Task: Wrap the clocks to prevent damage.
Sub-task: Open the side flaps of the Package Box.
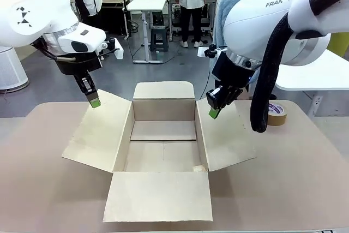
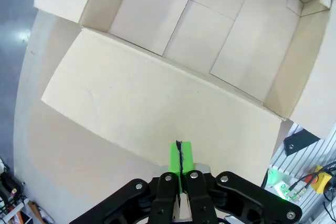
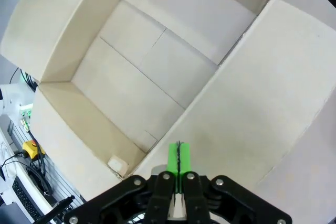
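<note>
Box [image 1: 163, 110] open, flaps [image 1: 98, 135] splayed; left pincer [image 1: 95, 103], right pincer [image 1: 214, 114] pinched together, empty, above side flap edges.

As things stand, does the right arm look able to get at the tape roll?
Probably yes. The tape roll lies on bare table beside the right flap of the cardboard box, close to the right pincer, with nothing on the table between. The pincer is shut, so it would have to open first.

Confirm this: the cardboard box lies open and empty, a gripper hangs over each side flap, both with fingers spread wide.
Not spread: the wrist views show the left gripper and right gripper with fingers pressed shut. The rest stands: cardboard box open, empty, one gripper over each side flap.
</note>
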`<state>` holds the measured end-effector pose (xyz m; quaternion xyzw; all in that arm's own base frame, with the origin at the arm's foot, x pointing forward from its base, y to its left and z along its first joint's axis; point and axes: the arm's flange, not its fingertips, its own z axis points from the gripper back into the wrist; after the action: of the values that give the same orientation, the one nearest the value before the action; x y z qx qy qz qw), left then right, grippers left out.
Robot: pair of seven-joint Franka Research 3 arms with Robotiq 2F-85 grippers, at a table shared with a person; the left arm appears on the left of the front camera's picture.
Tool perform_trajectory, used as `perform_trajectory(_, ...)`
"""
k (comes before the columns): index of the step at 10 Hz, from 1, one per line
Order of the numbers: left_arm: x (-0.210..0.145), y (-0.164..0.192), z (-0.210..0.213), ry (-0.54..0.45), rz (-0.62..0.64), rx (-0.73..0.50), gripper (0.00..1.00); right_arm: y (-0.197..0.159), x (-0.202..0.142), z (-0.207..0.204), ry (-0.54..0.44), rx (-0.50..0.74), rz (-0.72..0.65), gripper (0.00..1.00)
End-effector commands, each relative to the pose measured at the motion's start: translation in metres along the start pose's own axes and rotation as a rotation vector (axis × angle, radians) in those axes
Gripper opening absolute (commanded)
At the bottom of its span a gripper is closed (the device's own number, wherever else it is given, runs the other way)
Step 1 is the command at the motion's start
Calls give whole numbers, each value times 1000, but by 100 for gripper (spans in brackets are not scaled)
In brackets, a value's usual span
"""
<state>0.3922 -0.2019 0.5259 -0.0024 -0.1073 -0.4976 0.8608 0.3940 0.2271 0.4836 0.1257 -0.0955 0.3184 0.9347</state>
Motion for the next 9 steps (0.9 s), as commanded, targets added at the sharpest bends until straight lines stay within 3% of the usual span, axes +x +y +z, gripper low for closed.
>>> perform_trajectory(1, -2, -2, 1, 9, -1, 27, 0, 2, 0, -2, 5, 2, 2, 1)
perform_trajectory(2, 0, 0, 0, 0, 0, 0, 0, 3, -7, -5, 20, 3, -36, 1)
perform_trajectory(4, 13, -16, -17, 67, 104, 119, 0, 6, -13, -27, 58, -94, -158, 1)
perform_trajectory(9, 15, -20, -62, 122, 265, 209, 0, 6, -20, -63, 90, -355, -235, 1)
